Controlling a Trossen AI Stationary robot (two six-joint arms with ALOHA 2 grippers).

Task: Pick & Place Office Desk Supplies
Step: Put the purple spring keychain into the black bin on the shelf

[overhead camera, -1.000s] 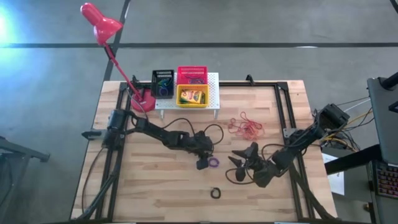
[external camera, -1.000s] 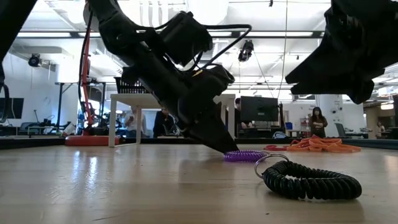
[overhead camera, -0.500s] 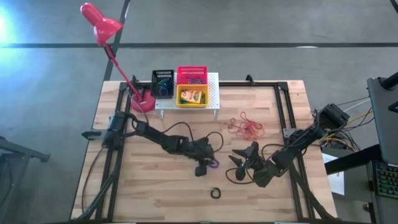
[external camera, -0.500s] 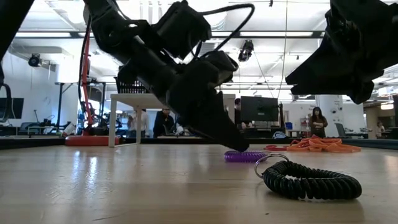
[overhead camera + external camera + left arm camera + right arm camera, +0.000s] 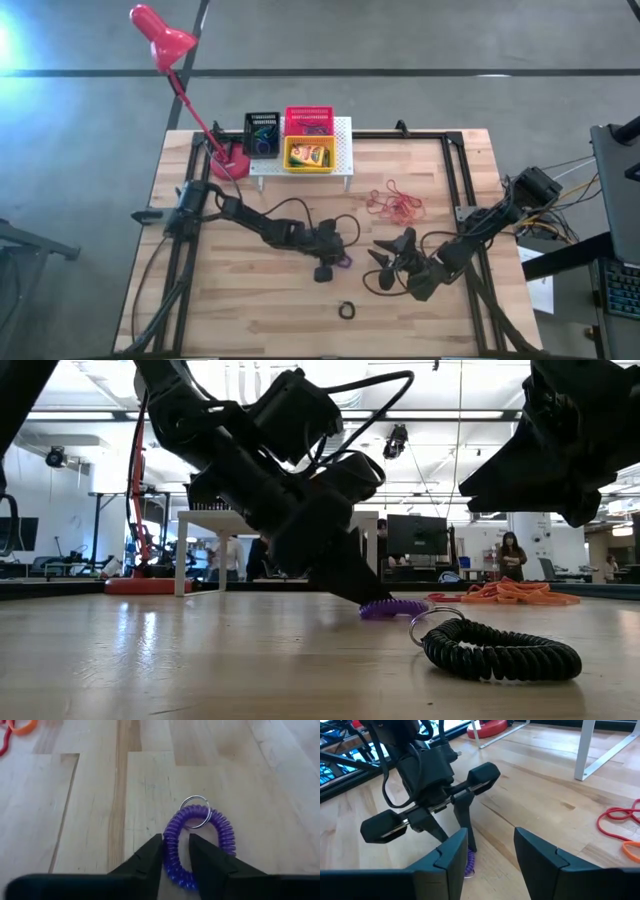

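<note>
- Left gripper [image 5: 176,851] sits low at mid-table, fingers straddling one side of the purple coil ring [image 5: 200,837], not yet clamped; close squarely on the coil before lifting.
- Right gripper [image 5: 487,855] hovers just beside, jaws apart; best kept clear.

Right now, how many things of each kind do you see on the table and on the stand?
Mesh baskets: 3, black, red, yellow
Coil rings: 2, purple, black
Rubber band piles: 1
Desk lamps: 1
Total: 7
</note>
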